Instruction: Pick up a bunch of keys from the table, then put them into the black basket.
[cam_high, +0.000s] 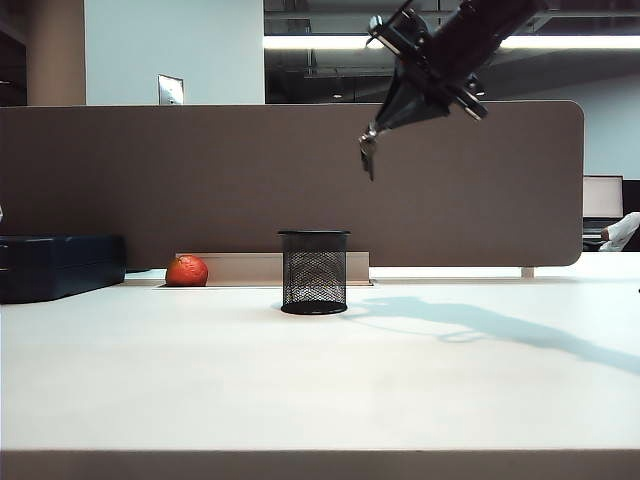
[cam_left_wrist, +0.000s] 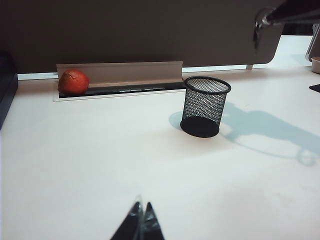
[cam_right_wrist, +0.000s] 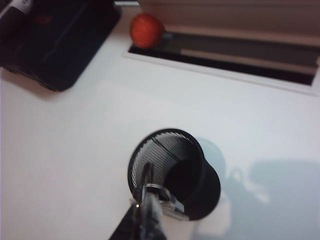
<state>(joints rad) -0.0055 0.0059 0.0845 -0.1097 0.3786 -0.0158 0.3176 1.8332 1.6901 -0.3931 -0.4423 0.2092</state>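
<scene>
The black basket (cam_high: 314, 272) stands upright on the off-white table (cam_high: 320, 380), in front of the brown divider; it shows too in the left wrist view (cam_left_wrist: 204, 105) and the right wrist view (cam_right_wrist: 172, 170). High above it and a little to its right, my right gripper (cam_high: 373, 133) is shut on the bunch of keys (cam_high: 368, 155), which dangles from its tips. In the right wrist view the gripper (cam_right_wrist: 146, 206) holds the dark ring and grey keys (cam_right_wrist: 167, 200) over the basket's rim. My left gripper (cam_left_wrist: 141, 210) is shut and holds nothing, raised over bare table, well short of the basket.
A red-orange fruit (cam_high: 187, 271) lies by the cable slot at the foot of the brown divider (cam_high: 290, 180). A dark blue box (cam_high: 58, 265) sits at the far left of the table.
</scene>
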